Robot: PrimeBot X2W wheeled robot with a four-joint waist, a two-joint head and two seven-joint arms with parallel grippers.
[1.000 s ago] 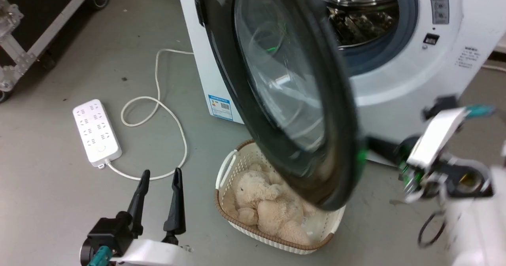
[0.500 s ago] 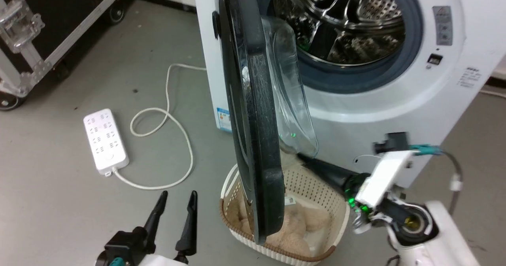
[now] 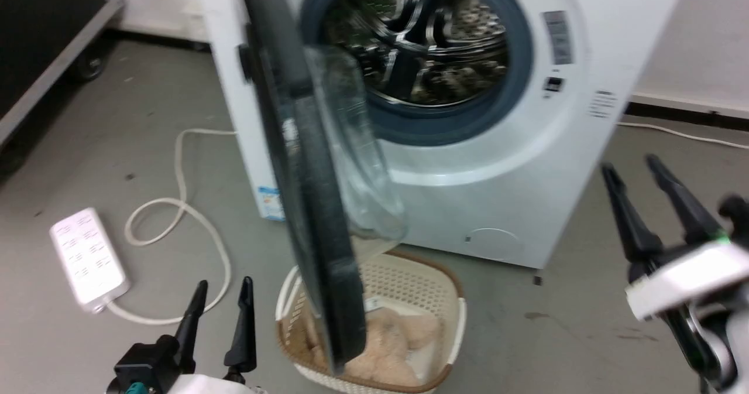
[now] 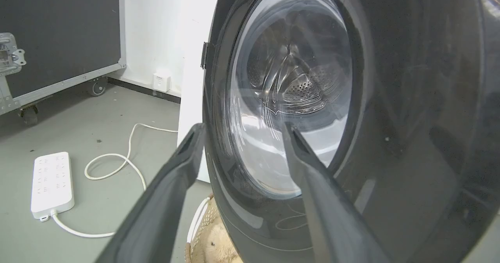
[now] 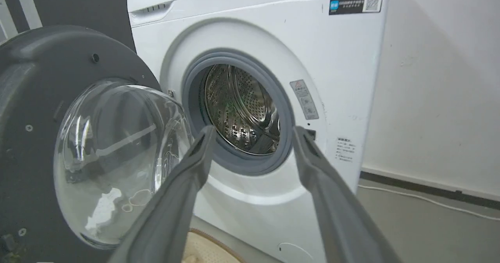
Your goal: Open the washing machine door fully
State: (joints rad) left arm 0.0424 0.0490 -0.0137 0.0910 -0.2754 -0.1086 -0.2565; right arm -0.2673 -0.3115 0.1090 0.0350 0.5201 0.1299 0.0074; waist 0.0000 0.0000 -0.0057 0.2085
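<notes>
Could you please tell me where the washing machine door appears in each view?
Head view: round black-ringed glass washing machine door, edge-on, left of centre.
Left wrist view: outer face, centre to right.
Right wrist view: inner face, left side.
Shared landmark: white washing machine body.

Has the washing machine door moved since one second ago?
Yes. The washing machine door has swung wider open, leftward off the drum mouth it partly covered.
</notes>
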